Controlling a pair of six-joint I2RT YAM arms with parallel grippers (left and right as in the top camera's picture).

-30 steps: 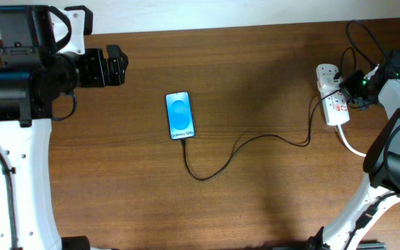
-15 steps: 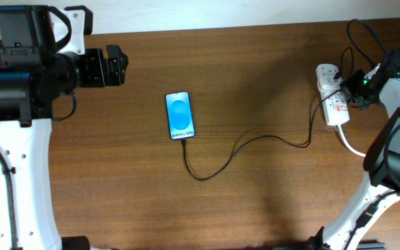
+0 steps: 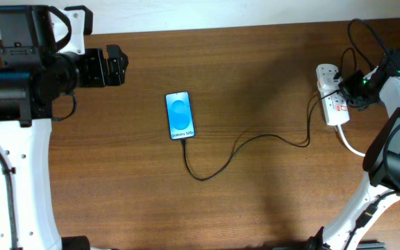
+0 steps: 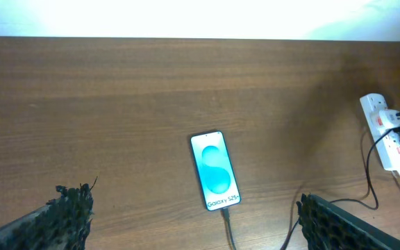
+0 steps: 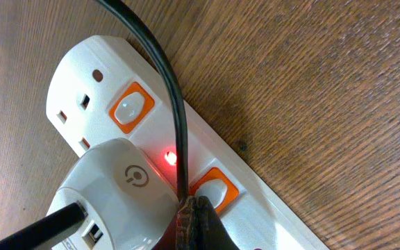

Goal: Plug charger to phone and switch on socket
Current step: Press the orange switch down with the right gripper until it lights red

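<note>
Red lamp (image 5: 169, 158) glows on the socket (image 3: 332, 97) at right, right gripper (image 5: 194, 221) pinched closed and empty at its orange switch (image 5: 214, 186); charger (image 3: 185, 153) looks seated in the mid-table phone (image 3: 180, 116), left gripper (image 3: 117, 64) spread empty, so the task is judged essentially complete.

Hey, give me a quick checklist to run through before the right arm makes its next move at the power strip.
1. Tip of charger meets bottom edge of phone: ok.
2. White adapter seated in socket: ok.
3. Red light on socket lit: ok.
4. Right gripper shut, tip by orange switch; contact: cannot tell.
5. Left gripper open, clear of phone: ok.
</note>
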